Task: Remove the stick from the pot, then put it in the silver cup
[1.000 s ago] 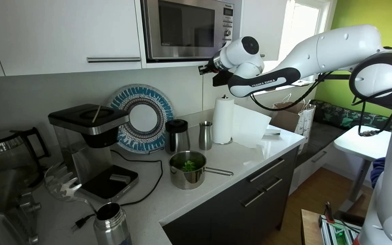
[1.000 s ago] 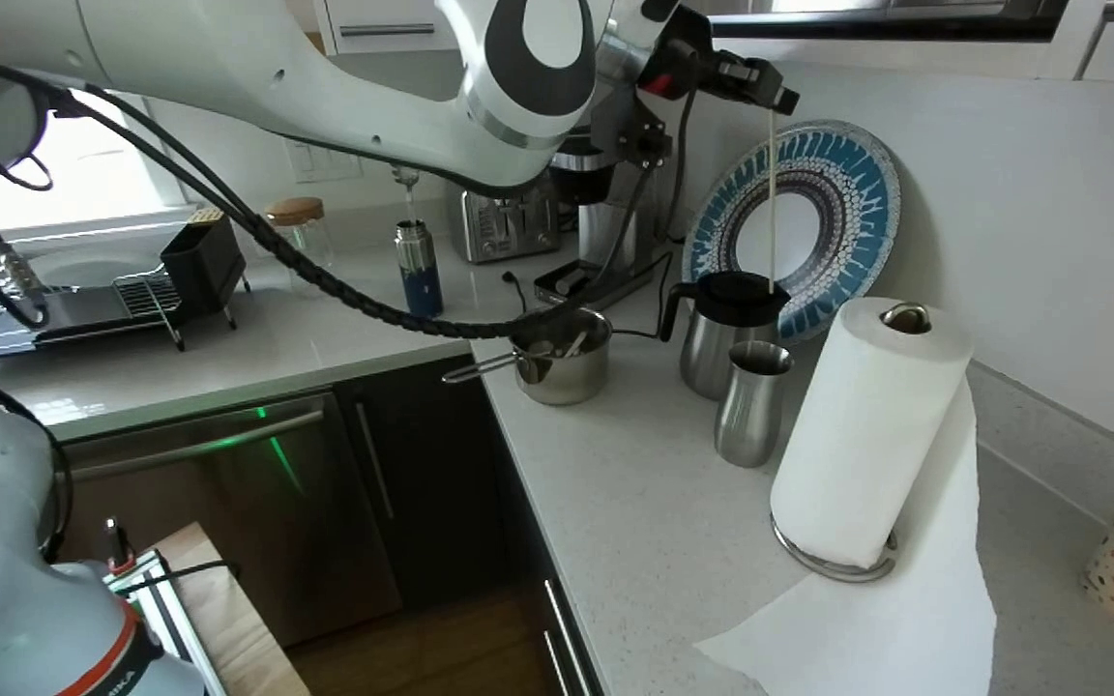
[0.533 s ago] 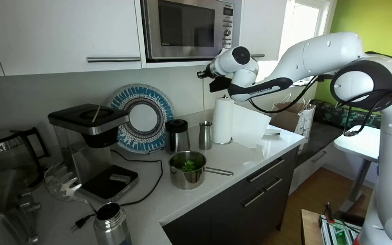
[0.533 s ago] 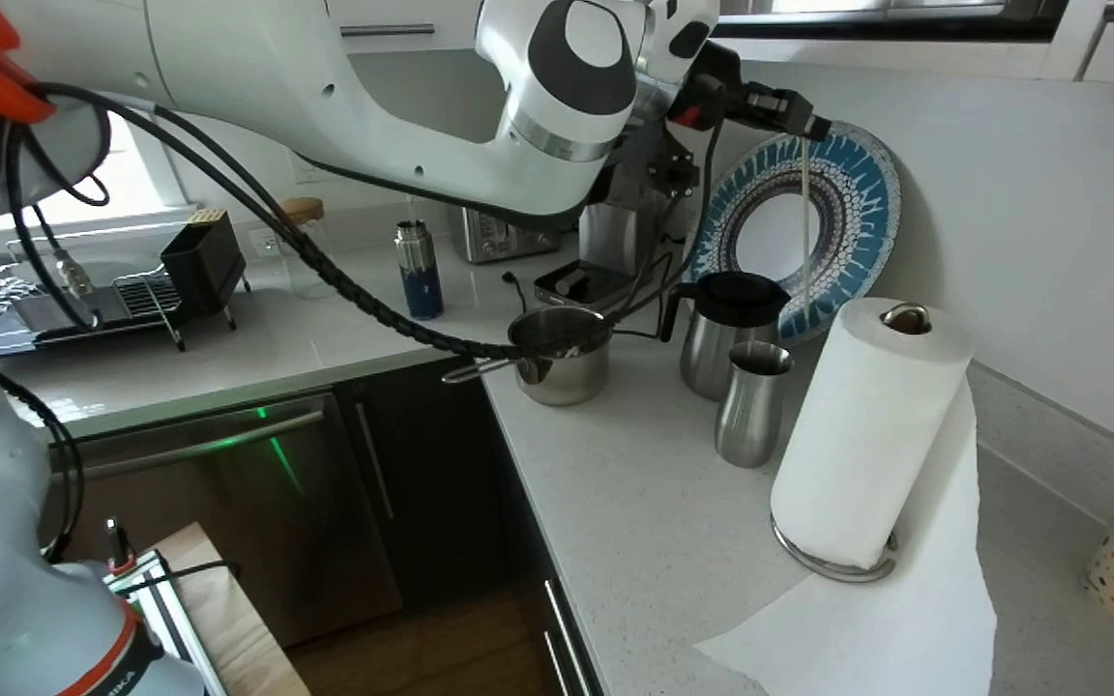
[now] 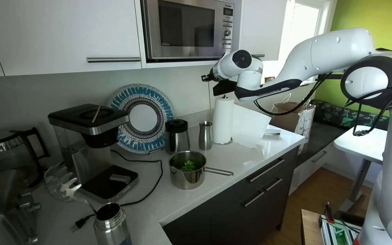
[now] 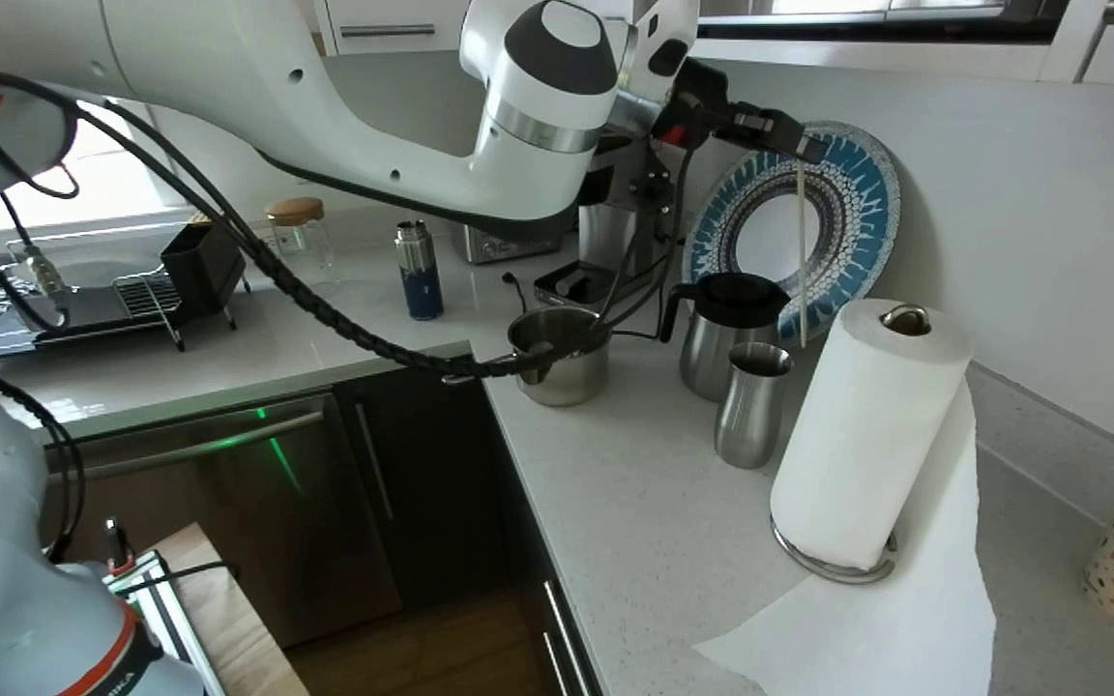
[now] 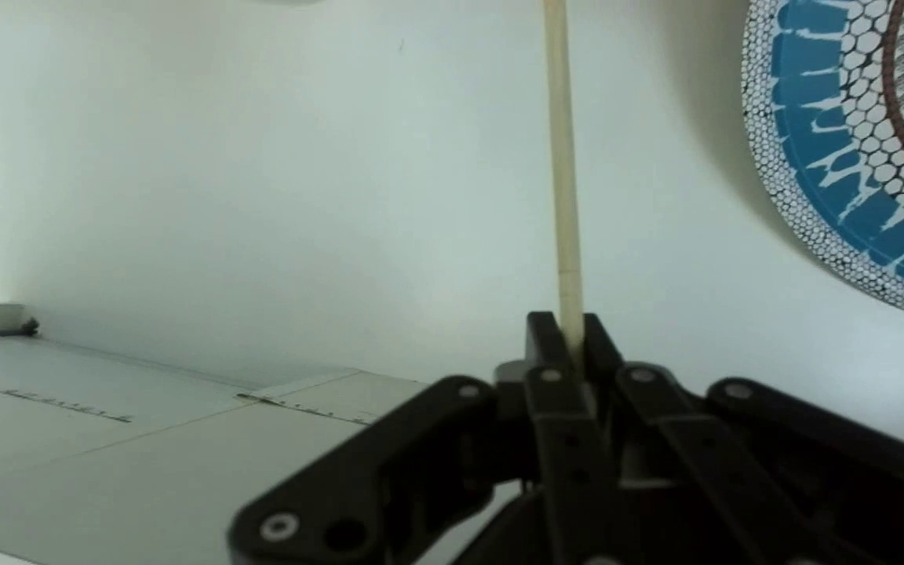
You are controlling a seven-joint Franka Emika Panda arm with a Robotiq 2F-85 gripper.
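1. One smooth white arm (image 6: 364, 159) reaches out bent, its pincer (image 6: 811, 148) tipped slightly down.
2. One round, shiny pot (image 6: 571, 385) sits below the pincer, leftward in an exterior view.
3. One smooth silver cup (image 6: 748, 420) stands upright, lower than the pincer.
4. One thin, pale stick (image 7: 565, 173) hangs downward, pinched between two fingers (image 7: 542, 339).

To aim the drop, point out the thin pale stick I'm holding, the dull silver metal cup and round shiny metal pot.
Stick (image 7: 563, 173), wrist view: exposed shaft.
Silver cup (image 6: 750, 414), in an exterior view: outer wall.
Pot (image 5: 186, 179), in an exterior view: outer wall.
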